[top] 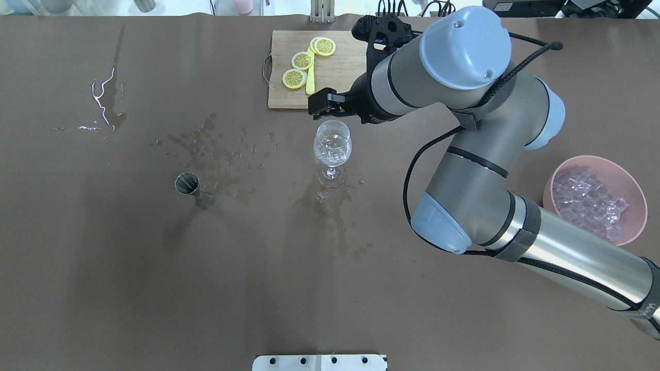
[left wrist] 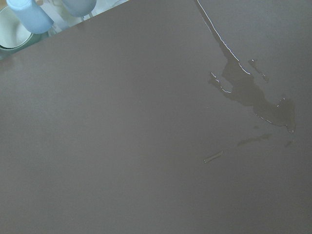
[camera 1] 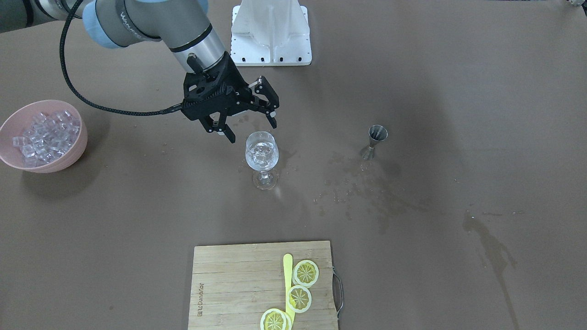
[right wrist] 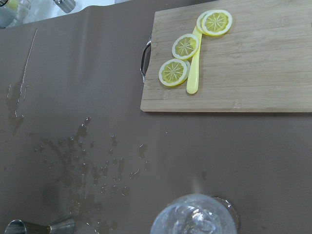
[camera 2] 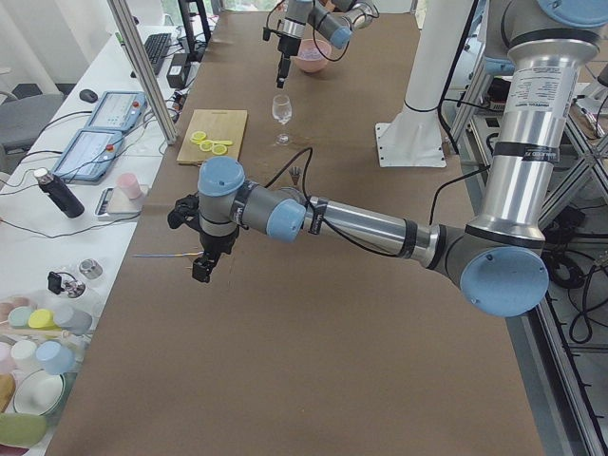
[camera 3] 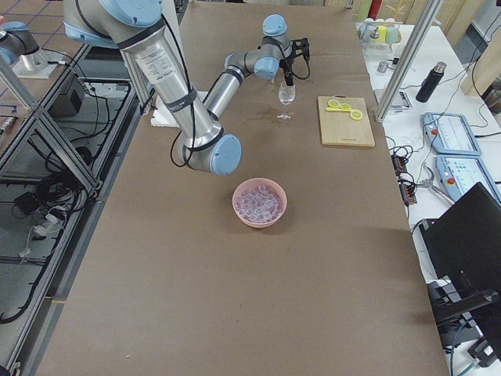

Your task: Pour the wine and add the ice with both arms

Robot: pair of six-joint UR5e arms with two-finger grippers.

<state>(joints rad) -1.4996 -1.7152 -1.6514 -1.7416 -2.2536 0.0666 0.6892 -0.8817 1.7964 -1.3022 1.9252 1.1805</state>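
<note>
**Q:** Front-facing view?
**A:** The right gripper [camera 1: 251, 128], fingers spread wide and empty, hangs just above the wine glass [camera 1: 248, 147]. Ice [camera 1: 262, 155] lies in the glass and also fills the pink bowl [camera 1: 80, 142], well apart.

**Q:** Overhead?
**A:** The gripper shows between the glass and the cutting board [top: 330, 72].

**Q:** Left-side view?
**A:** The left gripper [camera 2: 203, 270] hangs over the table [camera 2: 313, 342], well apart from the glass. It is wide open.

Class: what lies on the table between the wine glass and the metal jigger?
Only spilled droplets between wine glass and jigger, in the overhead view.
</note>
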